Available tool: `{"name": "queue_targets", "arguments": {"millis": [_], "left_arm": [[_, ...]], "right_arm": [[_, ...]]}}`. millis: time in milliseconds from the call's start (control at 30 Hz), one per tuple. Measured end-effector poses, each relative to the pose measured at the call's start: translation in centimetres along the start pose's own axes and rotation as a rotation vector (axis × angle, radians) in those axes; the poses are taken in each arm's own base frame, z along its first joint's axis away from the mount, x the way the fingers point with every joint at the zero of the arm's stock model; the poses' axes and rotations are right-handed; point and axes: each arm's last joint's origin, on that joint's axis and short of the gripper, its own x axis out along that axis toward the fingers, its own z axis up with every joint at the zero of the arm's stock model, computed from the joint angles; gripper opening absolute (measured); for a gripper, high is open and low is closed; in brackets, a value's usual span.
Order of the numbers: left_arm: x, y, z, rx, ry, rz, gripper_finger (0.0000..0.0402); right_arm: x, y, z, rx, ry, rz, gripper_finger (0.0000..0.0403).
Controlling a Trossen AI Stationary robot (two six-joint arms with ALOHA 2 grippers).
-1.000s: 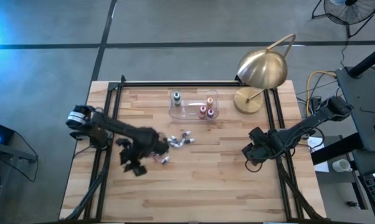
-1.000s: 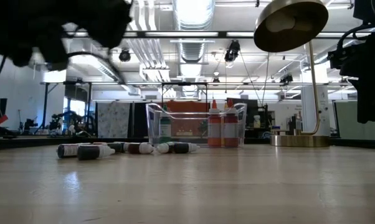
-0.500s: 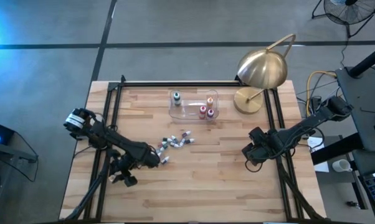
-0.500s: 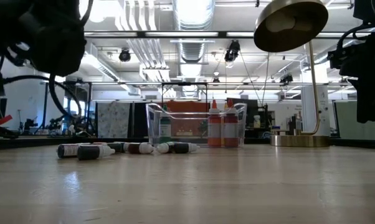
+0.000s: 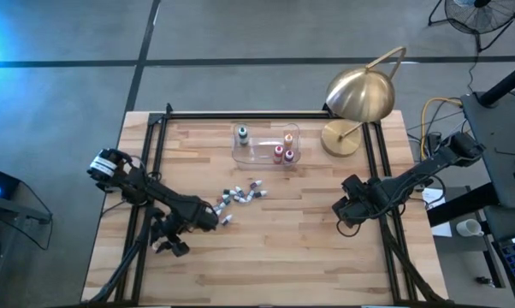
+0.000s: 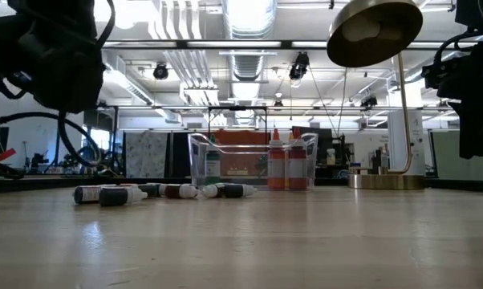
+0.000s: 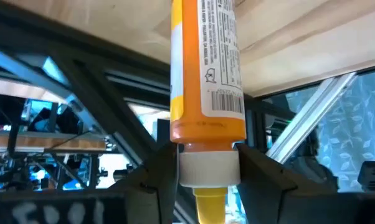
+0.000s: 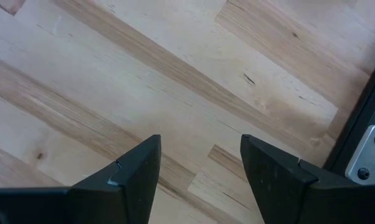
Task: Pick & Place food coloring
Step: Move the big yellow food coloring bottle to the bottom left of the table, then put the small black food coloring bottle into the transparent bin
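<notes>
Left wrist view is showing the left gripper [image 7: 203, 180] pinching an orange bottle [image 7: 206, 68] at its cap, long axis running straight out, hanging over the bench near its left edge, far from the tub [image 5: 266, 144].

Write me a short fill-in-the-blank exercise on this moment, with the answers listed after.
1. The left gripper holds a bottle whose body is coloured ____.
2. The number of bottles standing in the clear tub is ____.
3. The right gripper has its fingers ____ above bare wood.
4. The loose bottles on the table lie on their ____.

Answers: orange; four; open; sides
</notes>
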Motion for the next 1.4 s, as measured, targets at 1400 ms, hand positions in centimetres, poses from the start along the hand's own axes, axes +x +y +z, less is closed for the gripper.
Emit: {"name": "queue_targets", "arguments": {"millis": [1400], "left_arm": [[-6.1, -5.8, -0.7, 0.323, -0.759, 0.144, 0.0225]], "right_arm": [[0.0, 0.0, 0.0, 0.000, -0.009, 0.000, 0.0214]]}}
